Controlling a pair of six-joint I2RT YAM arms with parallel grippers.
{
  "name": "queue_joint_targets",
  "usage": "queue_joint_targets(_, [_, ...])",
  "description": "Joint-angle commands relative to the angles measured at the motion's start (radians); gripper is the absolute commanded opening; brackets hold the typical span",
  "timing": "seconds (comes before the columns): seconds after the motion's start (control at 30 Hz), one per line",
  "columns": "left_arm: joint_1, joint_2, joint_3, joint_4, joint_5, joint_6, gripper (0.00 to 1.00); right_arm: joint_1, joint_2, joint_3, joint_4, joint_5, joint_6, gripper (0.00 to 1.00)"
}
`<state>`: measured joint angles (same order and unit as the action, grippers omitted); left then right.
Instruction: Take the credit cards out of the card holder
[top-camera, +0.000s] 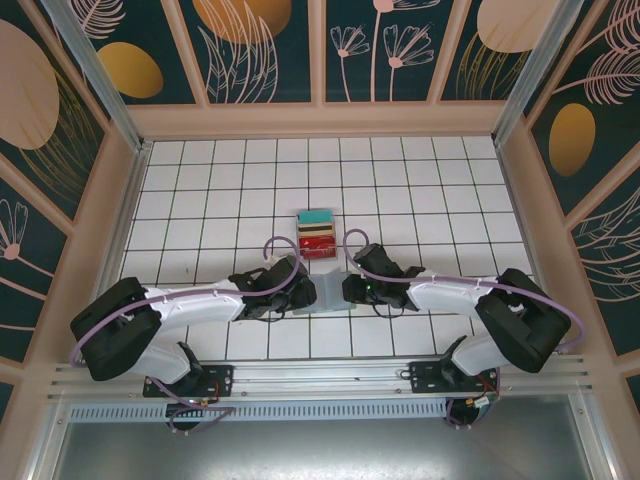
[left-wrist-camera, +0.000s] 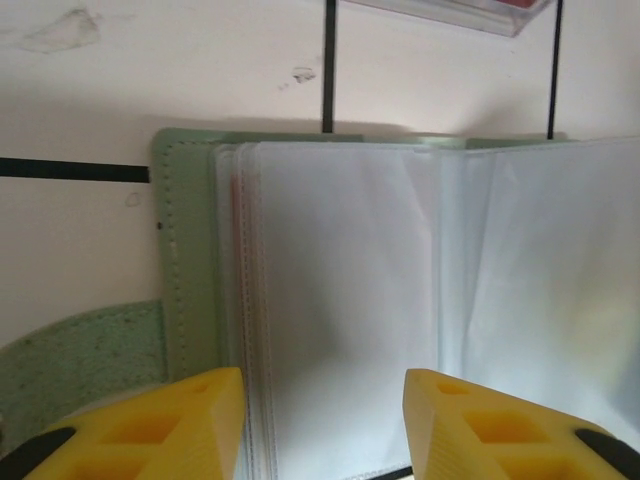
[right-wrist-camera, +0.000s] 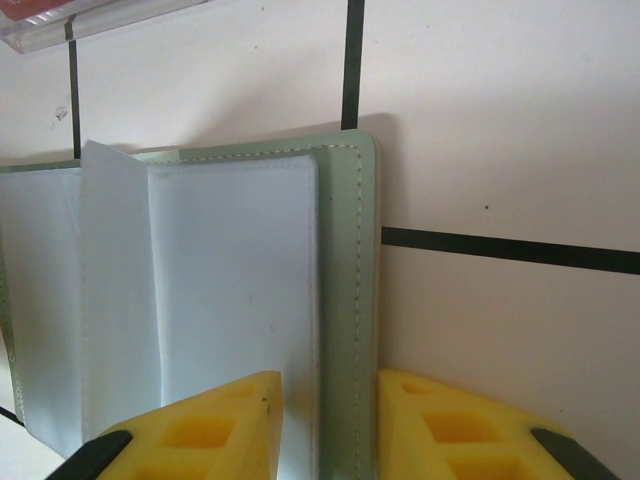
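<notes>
My left gripper is low over the left half of the card holder, which lies open and flat on the white tiled counter, in the middle near my two bases. The fingers stand about half apart. The stack of clear sleeves lies under and between them, and nothing is pinched there that I can see. A green flap sticks out from the holder's left edge beside my left finger. A faint pinkish line runs along the left edge of the sleeves, but I cannot tell whether it is a card.

Beyond the holder, just past its far edge, sits a clear tray with a teal, tan and red stack in it.

My right gripper is at the holder's right edge with a narrow gap. The green stitched border runs between its fingers, one finger over the sleeve and the other over bare counter. I cannot tell whether it is squeezing that edge.
</notes>
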<state>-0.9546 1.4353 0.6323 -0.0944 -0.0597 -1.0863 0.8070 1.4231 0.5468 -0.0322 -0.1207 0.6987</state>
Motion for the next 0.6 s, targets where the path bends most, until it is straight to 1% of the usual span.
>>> queue_joint_targets(0.0, [0.003, -0.022, 0.018, -0.047, -0.046, -0.017, 0.47, 0.015, 0.021, -0.009, 0.008, -0.011, 0.018, 0.31])
queue_joint_targets(0.1, [0.004, -0.04, 0.007, -0.017, -0.037, -0.01, 0.47, 0.015, 0.026, -0.006, 0.013, -0.014, 0.017, 0.31])
queue_joint_targets(0.3, [0.004, -0.021, -0.014, 0.072, 0.033, 0.002, 0.47, 0.017, 0.034, -0.004, 0.014, -0.016, 0.018, 0.31])
queue_joint_targets(0.57, [0.004, 0.033, -0.003, 0.037, 0.037, 0.002, 0.47, 0.018, 0.029, -0.005, 0.012, -0.012, 0.023, 0.31])
